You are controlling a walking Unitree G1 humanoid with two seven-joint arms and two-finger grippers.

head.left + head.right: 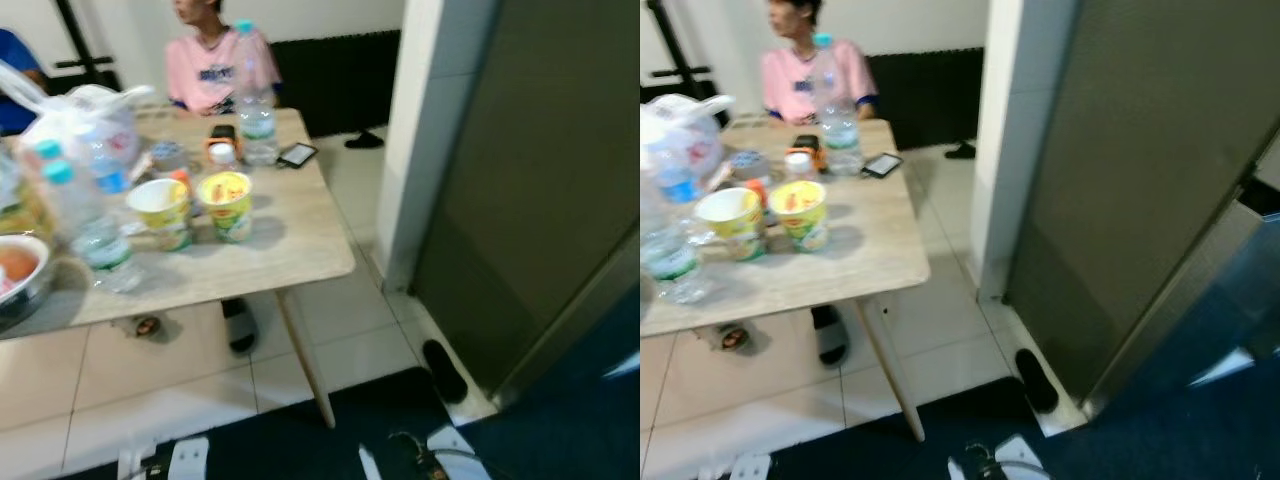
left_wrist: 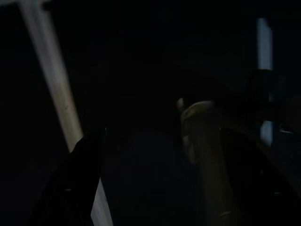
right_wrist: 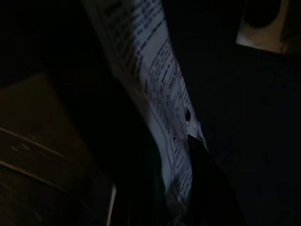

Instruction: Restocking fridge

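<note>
The fridge [image 1: 530, 200] stands on the right, and its tall grey door is closed. On the light wooden table [image 1: 290, 245] to the left are a tall water bottle [image 1: 256, 110], two smaller blue-capped bottles [image 1: 95, 225] and two yellow cups [image 1: 227, 203]. Both arms hang low in the shade. My left gripper [image 2: 155, 183] is barely visible in the dark left wrist view, beside a pale table leg [image 2: 51, 80]. In the right wrist view a white printed sheet [image 3: 160, 103] lies against my right gripper [image 3: 207, 188]; whether it is held I cannot tell.
A person in a pink shirt [image 1: 215, 60] sits at the table's far side. Also on the table are a white plastic bag [image 1: 80, 120], a metal bowl [image 1: 20, 275] and a phone [image 1: 298, 154]. A black slipper [image 1: 443, 368] lies by the fridge. A white pillar [image 1: 415, 130] stands between table and fridge.
</note>
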